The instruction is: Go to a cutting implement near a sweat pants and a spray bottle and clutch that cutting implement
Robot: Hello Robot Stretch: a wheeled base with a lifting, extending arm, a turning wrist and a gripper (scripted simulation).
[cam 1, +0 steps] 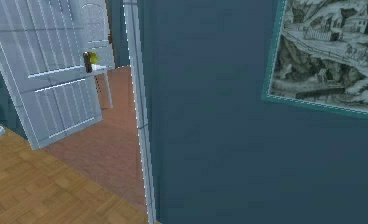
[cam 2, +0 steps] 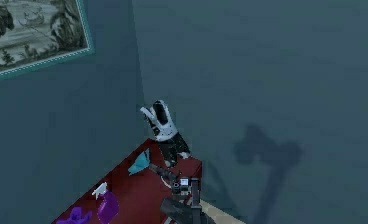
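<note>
Ahead, a white panelled door [cam 1: 47, 70] stood ajar, upper left, beside a teal wall [cam 1: 212, 120]. Arm side view: dark gripper [cam 2: 173, 172] sat lower centre, at the right end of a dark red tabletop [cam 2: 142, 192], below a white-and-black object. Cutting implement too small to pick out; judged leftward, near crumpled teal cloth [cam 2: 140, 160]. Grasp: cannot tell.

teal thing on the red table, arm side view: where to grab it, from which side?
Likely its middle, from above: the teal thing looks like limp cloth lying low on the red table, close to the wall, so a side approach finds little to catch.
</note>
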